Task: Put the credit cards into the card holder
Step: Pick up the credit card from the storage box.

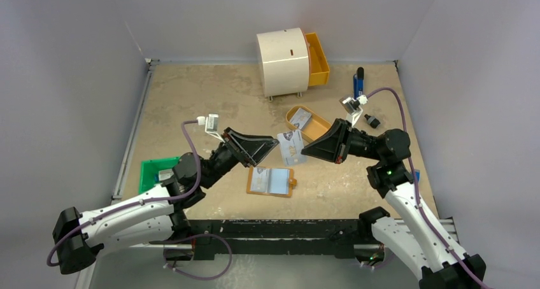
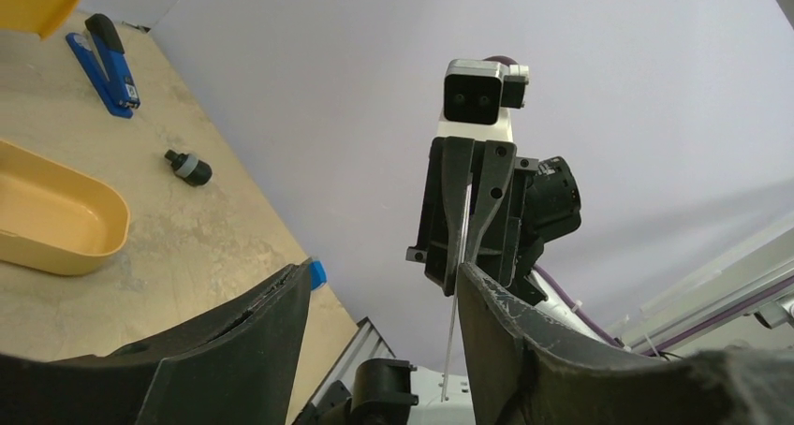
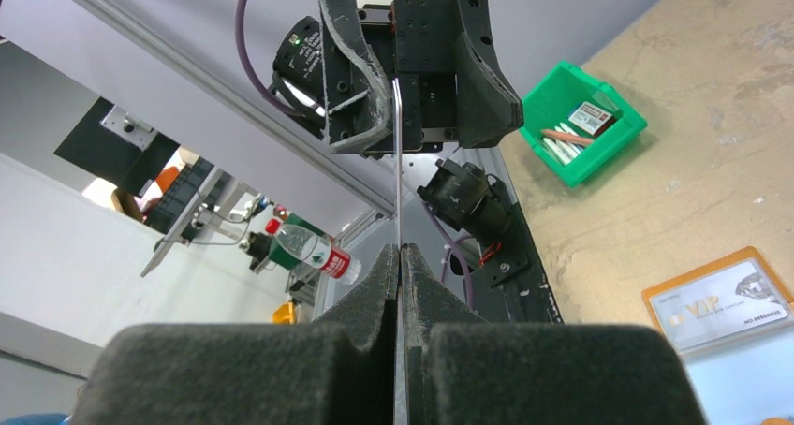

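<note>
One pale credit card (image 1: 291, 147) hangs in the air between the two arms. My right gripper (image 1: 307, 148) is shut on its right edge; in the right wrist view the card (image 3: 398, 163) shows edge-on, pinched at the fingertips (image 3: 401, 254). My left gripper (image 1: 270, 148) is open around the card's left end. In the left wrist view the card's thin edge (image 2: 455, 303) lies close to one finger (image 2: 524, 350), and the other finger (image 2: 234, 350) stands well apart. The tan card holder (image 1: 272, 181) lies open on the table below with a pale VIP card (image 3: 721, 308) in it. Another card (image 1: 300, 119) lies in the yellow tray (image 1: 316, 131).
At the back stands a white round cabinet (image 1: 282, 61) with its orange drawer (image 1: 317, 60) pulled out. A blue stapler (image 1: 358, 82) and a small black knob (image 1: 372, 120) lie at the right. A green bin (image 1: 155, 172) with small items sits by the left arm.
</note>
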You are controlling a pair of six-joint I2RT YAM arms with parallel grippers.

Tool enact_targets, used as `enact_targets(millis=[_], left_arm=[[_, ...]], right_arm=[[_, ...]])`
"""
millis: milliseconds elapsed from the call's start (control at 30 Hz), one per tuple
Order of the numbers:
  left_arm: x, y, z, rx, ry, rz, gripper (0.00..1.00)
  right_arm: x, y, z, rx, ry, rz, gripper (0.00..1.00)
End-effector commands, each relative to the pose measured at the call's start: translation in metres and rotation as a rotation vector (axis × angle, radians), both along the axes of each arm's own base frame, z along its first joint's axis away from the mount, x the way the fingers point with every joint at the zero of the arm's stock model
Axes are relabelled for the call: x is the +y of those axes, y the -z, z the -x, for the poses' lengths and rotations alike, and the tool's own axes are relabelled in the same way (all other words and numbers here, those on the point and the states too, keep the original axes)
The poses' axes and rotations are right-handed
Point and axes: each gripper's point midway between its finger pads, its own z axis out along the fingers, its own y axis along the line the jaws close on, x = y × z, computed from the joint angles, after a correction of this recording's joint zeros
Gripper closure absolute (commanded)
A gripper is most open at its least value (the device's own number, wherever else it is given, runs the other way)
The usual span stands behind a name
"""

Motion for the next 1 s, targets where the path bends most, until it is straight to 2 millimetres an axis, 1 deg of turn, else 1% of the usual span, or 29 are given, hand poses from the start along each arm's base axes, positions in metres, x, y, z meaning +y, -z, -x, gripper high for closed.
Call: enact_targets(millis=[0,367,633,967], left_arm=[[0.002,-0.009,0.000,-0.025,-0.006,0.025,0.42],[-0.002,-0.005,-0.001,-0.018,-0.003,0.016,0.46],[-0.016,-0.012,0.001,-0.029,0.048,0.027,0.48],[-0.022,-0.025,0.012,-0.050,0.122,0.087,0.53]], right_arm=[[-0.001,-0.013,0.006,-0.080,-0.002,-0.022,1.00],[-0.001,-0.014,0.007,-0.082,-0.008,-0.022,1.00],[0.000,-0.013,0.005,-0.073,-0.002,-0.021,1.00],[0.000,-0.012,0.006,-0.063,-0.001,-0.030,1.00]])
